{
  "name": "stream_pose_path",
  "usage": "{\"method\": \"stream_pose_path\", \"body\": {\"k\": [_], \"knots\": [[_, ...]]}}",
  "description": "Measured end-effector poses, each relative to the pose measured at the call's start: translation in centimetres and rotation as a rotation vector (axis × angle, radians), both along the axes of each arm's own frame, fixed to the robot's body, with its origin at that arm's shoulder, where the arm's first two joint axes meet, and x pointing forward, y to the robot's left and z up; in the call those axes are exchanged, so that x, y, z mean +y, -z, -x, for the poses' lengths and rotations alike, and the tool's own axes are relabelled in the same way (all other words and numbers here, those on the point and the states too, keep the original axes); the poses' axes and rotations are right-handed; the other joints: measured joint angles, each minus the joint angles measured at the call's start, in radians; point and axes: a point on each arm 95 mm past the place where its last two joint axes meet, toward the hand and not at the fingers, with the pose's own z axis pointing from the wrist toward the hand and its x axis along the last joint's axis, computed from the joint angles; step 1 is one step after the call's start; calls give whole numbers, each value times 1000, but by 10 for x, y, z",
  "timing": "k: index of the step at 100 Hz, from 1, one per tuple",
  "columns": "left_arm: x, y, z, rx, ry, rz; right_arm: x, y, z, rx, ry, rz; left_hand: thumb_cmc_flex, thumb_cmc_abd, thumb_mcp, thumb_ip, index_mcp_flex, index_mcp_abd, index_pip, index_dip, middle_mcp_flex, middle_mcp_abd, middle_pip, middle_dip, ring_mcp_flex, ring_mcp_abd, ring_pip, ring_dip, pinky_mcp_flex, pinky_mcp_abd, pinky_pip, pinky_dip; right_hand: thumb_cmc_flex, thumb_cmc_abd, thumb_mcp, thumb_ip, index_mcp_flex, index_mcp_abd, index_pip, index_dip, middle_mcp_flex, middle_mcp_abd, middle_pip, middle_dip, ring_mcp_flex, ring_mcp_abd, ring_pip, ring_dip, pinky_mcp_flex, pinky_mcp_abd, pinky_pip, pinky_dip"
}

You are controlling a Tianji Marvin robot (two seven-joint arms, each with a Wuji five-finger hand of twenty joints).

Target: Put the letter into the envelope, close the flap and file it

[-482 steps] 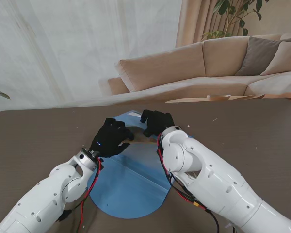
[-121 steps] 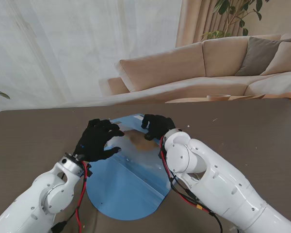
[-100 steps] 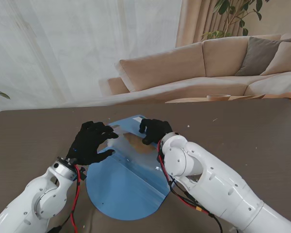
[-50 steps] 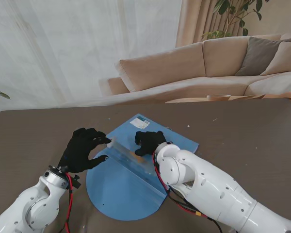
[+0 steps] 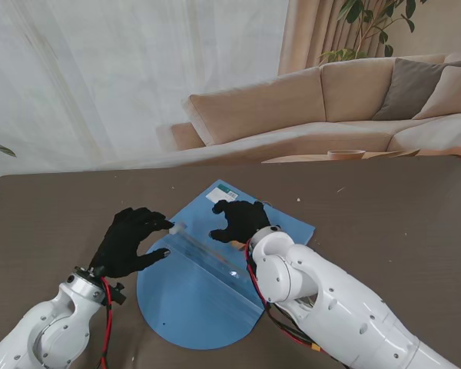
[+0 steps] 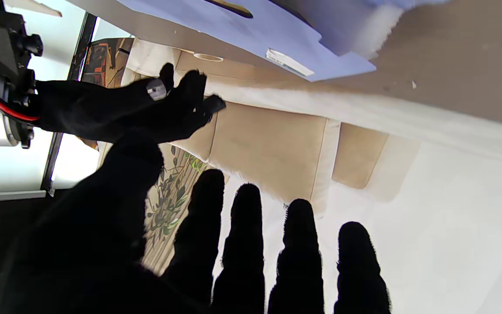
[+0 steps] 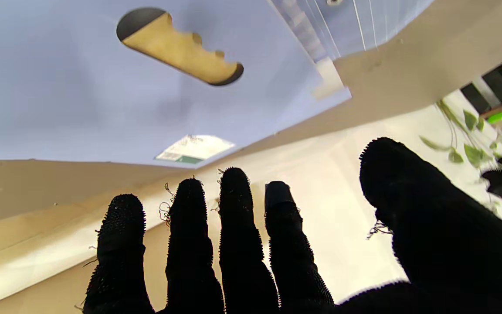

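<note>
Because the brown table (image 5: 384, 207) carries only the blue envelope (image 5: 215, 296) between our arms, we judge the work to be at the flap stage. The envelope lies flat, its round flap (image 5: 192, 307) open toward us and its rectangular body farther from us, a white label (image 5: 219, 197) at the far corner. Through the cutout window (image 7: 179, 46) in the body we see tan paper, so the letter seems to be inside already. Our right hand (image 5: 238, 221) hovers over the body, fingers spread and holding nothing, probably to steady it. Our left hand (image 5: 131, 240) hangs just beside the fold's left end, also spread and empty, well placed to reach under the flap. Closing and filing are not yet done.
</note>
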Motion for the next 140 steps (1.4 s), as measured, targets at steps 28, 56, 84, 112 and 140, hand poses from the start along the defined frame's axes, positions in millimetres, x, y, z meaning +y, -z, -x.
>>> {"method": "stream_pose_path", "body": {"k": [28, 56, 84, 112, 140], "knots": [[0, 15, 21, 208, 26, 212, -11, -1, 39, -97, 59, -212, 0, 58, -73, 11, -131, -23, -58, -55, -105, 1, -94, -89, -71, -14, -238, -162, -6, -3, -305, -59, 23, 54, 10, 11, -4, -80, -82, -150, -82, -57, -153, -62, -30, 0, -233, -130, -43, 3, -148, -67], [-6, 29, 37, 295, 24, 355, -9, 23, 88, -97, 62, -361, 0, 134, -160, 21, -202, -53, -58, -84, -197, -14, -122, -125, -160, -70, -330, -209, -10, -38, -429, -261, 23, 88, -28, 11, -94, -152, -113, -201, -180, -107, -217, -86, -113, -3, -322, -188, -103, -18, -249, -123], [-9, 39, 47, 354, 40, 366, -11, 41, 104, -18, 53, -458, 0, 160, -226, 21, -250, -94, -57, -102, -239, -65, -146, -162, -161, -96, -355, -332, 8, -63, -479, -447, 23, 135, -131, 11, -155, -205, -142, -221, -252, -159, -249, -100, -172, -33, -377, -213, -144, -53, -320, -127], [-10, 40, 48, 377, 42, 423, -14, 52, 102, 46, -3, -499, 0, 231, -282, 21, -339, -131, -55, -125, -267, -106, -240, -188, -161, -128, -383, -441, 20, -105, -505, -535, 21, 224, -248, 12, -181, -230, -372, -261, -288, -177, -375, -163, -231, -67, -438, -263, -152, -91, -462, -137], [-10, 37, 45, 405, 25, 495, -13, 57, 103, 110, -49, -485, 27, 346, -448, 41, -360, -154, -47, -161, -312, -150, -314, -188, -161, -173, -404, -564, 33, -143, -529, -684, 21, 273, -321, 13, -177, -230, -565, -213, -303, -187, -450, -194, -245, -89, -500, -276, -153, -104, -523, -109]]}}
